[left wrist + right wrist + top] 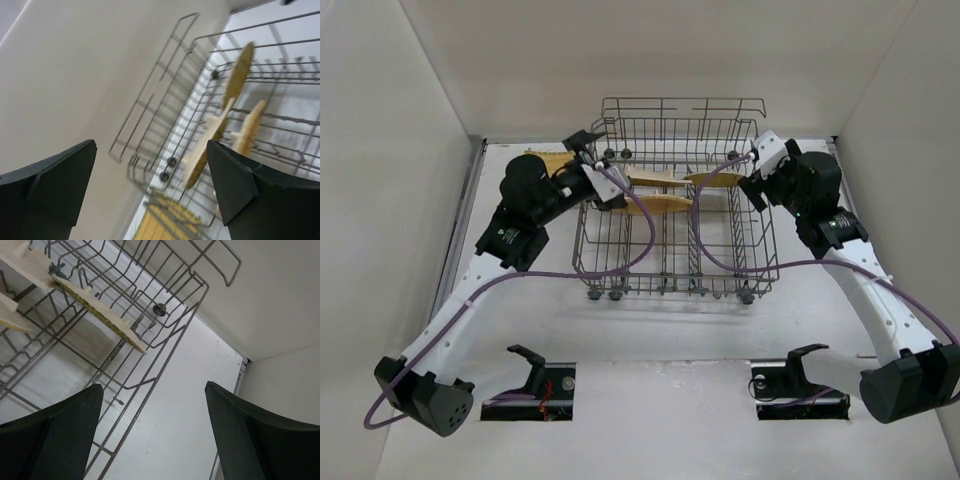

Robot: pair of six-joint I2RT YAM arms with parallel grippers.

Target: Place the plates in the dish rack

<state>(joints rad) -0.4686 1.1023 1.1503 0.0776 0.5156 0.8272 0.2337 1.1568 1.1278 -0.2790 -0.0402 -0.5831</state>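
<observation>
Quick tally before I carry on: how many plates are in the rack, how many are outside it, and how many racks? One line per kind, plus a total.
Plates on edge in the dish rack: 3
Plates on the table, outside the rack: 0
Dish rack: 1
Total: 4

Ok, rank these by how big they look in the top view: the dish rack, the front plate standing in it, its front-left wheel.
1. dish rack, largest by far.
2. front plate, only a thin edge-on sliver.
3. front-left wheel, smallest.
</observation>
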